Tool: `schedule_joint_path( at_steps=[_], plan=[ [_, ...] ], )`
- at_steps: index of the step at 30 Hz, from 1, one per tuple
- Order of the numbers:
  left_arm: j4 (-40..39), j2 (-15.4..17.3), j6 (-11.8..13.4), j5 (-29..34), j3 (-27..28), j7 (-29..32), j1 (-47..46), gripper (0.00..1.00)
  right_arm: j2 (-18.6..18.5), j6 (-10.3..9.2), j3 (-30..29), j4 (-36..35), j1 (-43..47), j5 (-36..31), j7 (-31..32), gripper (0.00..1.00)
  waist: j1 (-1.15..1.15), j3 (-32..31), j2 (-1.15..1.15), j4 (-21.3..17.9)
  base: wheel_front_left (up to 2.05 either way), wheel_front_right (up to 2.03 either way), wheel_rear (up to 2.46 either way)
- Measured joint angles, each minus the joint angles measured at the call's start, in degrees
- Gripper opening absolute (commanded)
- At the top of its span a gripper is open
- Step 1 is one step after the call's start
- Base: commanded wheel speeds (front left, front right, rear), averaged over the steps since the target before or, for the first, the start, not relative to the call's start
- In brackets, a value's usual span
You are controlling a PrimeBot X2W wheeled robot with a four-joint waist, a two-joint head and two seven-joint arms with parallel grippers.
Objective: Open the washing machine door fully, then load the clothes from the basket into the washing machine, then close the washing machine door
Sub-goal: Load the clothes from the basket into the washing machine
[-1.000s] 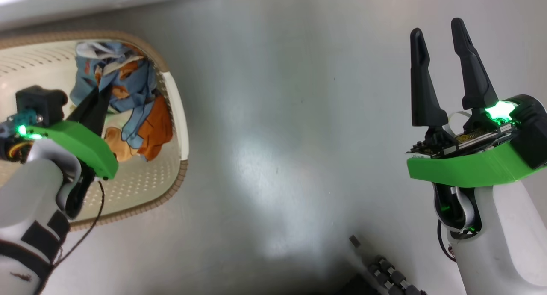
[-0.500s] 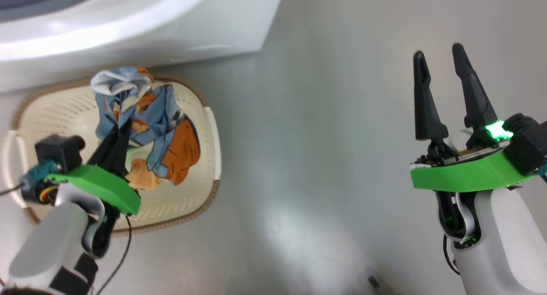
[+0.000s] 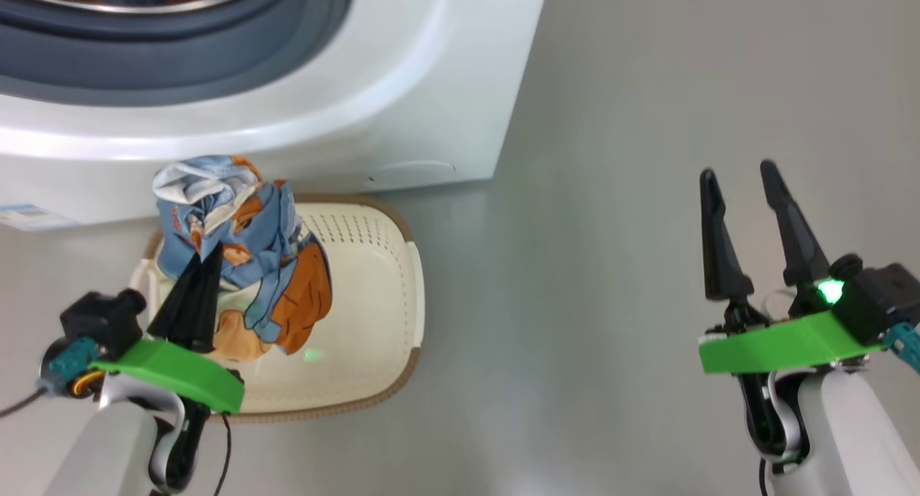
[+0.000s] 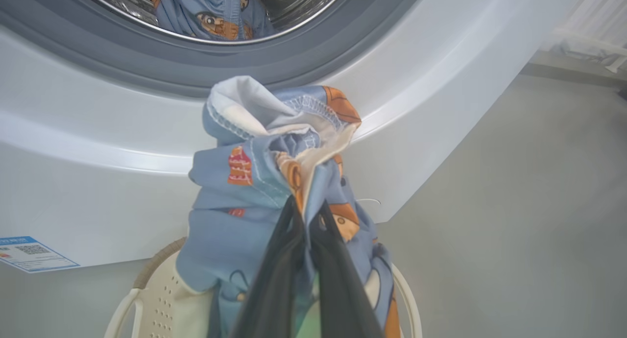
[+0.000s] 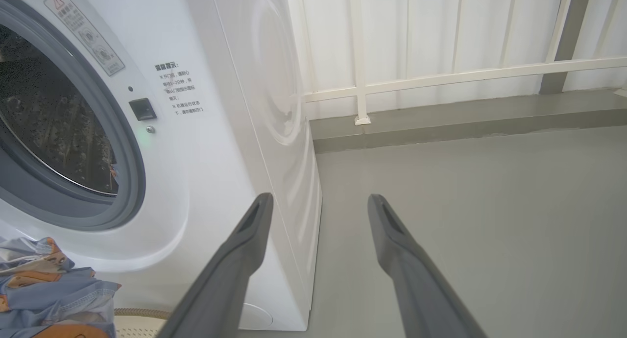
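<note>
left gripper (image 3: 205,255), jaws clamped on the blue garment (image 3: 277,266) below the washing machine (image 3: 402,86) opening; we should lift it over the grey seal (image 3: 215,47) before releasing. right gripper (image 3: 740,187) jaws apart.

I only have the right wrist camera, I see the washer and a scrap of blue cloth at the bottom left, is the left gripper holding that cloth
Observer: Yes. The left gripper is shut on a bunched light-blue printed garment, which hangs over the basket.
Operator: Is anything in the drum already?
Observer: The left wrist view shows a second blue printed garment lying inside the steel drum.
Operator: Anything left in the basket?
Observer: In the head view, the basket floor that shows is bare cream plastic. The held garment and the gripper hide its left part.
</note>
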Motion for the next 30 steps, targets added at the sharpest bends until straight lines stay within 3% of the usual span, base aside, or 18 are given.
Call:
schedule_joint_path(
  at_steps=[18,30],
  plan=[
    [-16.96,-3.47,0.0,9.92,11.71,0.0,15.16,0.0,-2.53,0.0,-0.96,1.79,8.8,-0.11,0.01,1.0,0.0,-12.04,0.0,4.28,0.0,0.0,0.0],
    [-24.21,-4.56,0.0,11.65,16.13,0.0,23.56,0.0,-2.96,0.0,-1.25,1.49,10.45,0.29,0.01,1.0,0.0,-15.09,0.0,6.06,0.0,0.0,0.0]
  ],
)
